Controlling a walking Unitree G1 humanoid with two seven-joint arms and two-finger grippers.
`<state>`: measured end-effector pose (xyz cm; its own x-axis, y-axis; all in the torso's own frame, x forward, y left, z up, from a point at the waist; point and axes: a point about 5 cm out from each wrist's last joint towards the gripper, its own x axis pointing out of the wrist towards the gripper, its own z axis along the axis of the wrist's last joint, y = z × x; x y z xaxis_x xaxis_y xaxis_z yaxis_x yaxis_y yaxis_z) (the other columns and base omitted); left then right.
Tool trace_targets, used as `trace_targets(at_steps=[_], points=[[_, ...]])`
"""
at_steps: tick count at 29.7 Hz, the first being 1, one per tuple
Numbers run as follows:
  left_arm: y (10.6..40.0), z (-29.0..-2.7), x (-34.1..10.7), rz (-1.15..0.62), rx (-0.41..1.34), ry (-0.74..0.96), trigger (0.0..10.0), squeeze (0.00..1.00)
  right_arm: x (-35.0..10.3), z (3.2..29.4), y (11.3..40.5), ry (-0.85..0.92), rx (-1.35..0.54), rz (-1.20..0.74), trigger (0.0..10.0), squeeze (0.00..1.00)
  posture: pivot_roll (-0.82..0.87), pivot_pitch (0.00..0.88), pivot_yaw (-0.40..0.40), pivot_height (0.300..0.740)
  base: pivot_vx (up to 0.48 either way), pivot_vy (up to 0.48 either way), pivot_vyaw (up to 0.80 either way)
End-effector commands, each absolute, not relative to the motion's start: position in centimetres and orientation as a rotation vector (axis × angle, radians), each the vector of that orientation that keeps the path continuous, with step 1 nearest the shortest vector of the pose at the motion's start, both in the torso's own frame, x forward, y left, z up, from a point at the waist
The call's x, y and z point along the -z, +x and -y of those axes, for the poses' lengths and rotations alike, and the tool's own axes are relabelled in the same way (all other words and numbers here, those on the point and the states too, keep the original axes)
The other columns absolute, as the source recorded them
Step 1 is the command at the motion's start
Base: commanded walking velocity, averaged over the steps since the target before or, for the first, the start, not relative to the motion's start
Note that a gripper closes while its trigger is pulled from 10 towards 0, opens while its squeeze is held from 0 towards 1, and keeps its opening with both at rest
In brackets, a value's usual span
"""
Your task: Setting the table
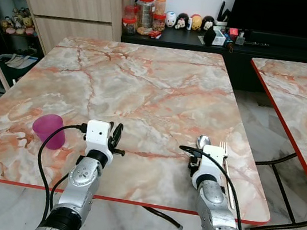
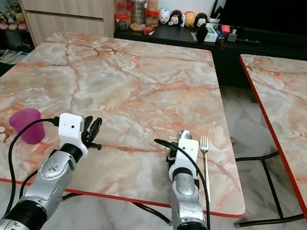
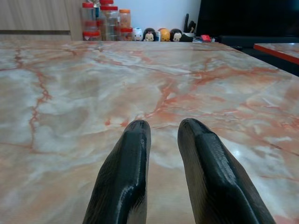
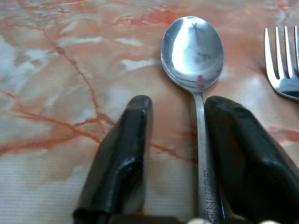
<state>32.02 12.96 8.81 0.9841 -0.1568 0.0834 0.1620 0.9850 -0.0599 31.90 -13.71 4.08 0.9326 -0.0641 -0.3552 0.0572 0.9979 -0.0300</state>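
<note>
I see the spoon [image 4: 194,65] lying between my right hand's [image 4: 177,154] parted fingers, bowl at twelve o'clock; forearm low over the worktop [image 1: 146,85]; left hand [image 3: 163,163] released.

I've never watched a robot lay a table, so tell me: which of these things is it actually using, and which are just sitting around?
Part of the job:
spoon, lying between the open right gripper fingers
fork, just right of the spoon
pink cup, left of the open left gripper
marble table

Just lying about:
jars and figurines on the sideboard
second table
</note>
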Motion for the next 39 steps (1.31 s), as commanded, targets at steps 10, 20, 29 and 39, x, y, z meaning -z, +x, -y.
trace_targets(at_steps=[10, 20, 29, 39], points=[[32.2, -12.4, -9.4, 0.093, 0.214, -0.024, 10.0, 0.0, -2.9, 13.5, 31.3, -0.011, 0.049, -0.425, 0.0, 0.0, 0.05, 0.0, 0.059, 0.728, 0.0, 0.0, 0.0], [32.1, -11.8, -9.1, 0.08, 0.259, -0.003, 10.0, 0.0, -3.2, 12.7, 31.5, 0.003, -0.023, -0.408, 0.0, 0.0, 0.05, 0.0, 0.054, 0.728, 0.0, 0.0, 0.0], [32.2, -11.6, -8.9, 0.076, 0.253, -0.005, 10.0, 0.0, -4.0, 11.8, 32.1, 0.016, -0.084, -0.364, 0.0, 0.0, 0.05, 0.0, 0.039, 0.728, 0.0, 0.0, 0.0], [32.4, -11.9, -9.0, 0.08, 0.224, -0.02, 10.0, 0.0, -6.6, 11.3, 33.1, -0.037, -0.112, -0.195, 10.0, 0.0, 0.05, 0.0, 0.038, 0.728, 0.0, 0.0, 0.0]])
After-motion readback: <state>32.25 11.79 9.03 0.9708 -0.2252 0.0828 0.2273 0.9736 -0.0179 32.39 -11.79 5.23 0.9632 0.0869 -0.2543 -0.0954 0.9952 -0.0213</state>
